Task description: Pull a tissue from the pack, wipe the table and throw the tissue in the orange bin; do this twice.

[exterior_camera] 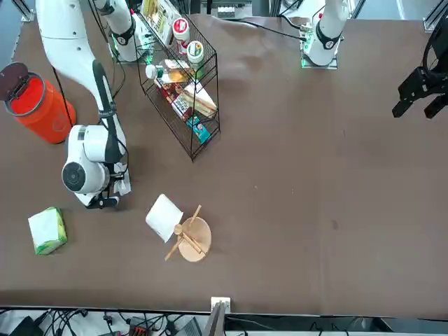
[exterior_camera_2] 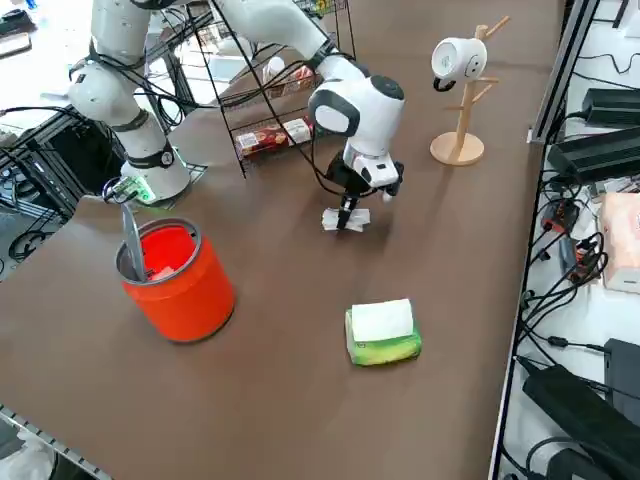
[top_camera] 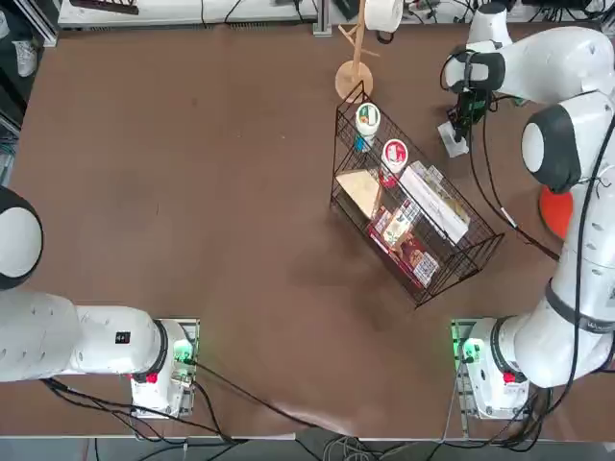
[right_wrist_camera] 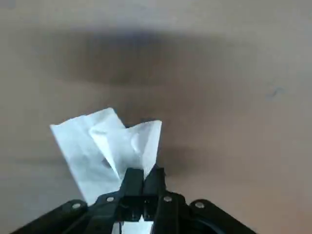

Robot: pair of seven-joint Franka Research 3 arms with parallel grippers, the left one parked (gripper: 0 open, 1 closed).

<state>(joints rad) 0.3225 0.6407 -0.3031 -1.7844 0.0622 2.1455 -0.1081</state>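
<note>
White tissue (right_wrist_camera: pixel 105 151) was pinched between the fingertips of my right gripper (exterior_camera_2: pixel 348 204), its loose ends splayed out past them, low over or on the brown table (exterior_camera_2: pixel 290 400); I could not tell whether it pressed the surface. What the coming move turned on was how the orange bin (exterior_camera_2: pixel 190 290) lay from those fingers: back toward the robot's bases and out on its right side, well apart from them. I judged this to be a wiping pass, with the carry to the bin next. The bin stood upright with its mouth open, so I reckoned the tissue had to be lifted over the rim before I let go. The green pack (exterior_camera_2: pixel 383 333) sat farther out to the robot's right than the fingers, near them but apart, white face up. A loose corner might catch on the rim.
</note>
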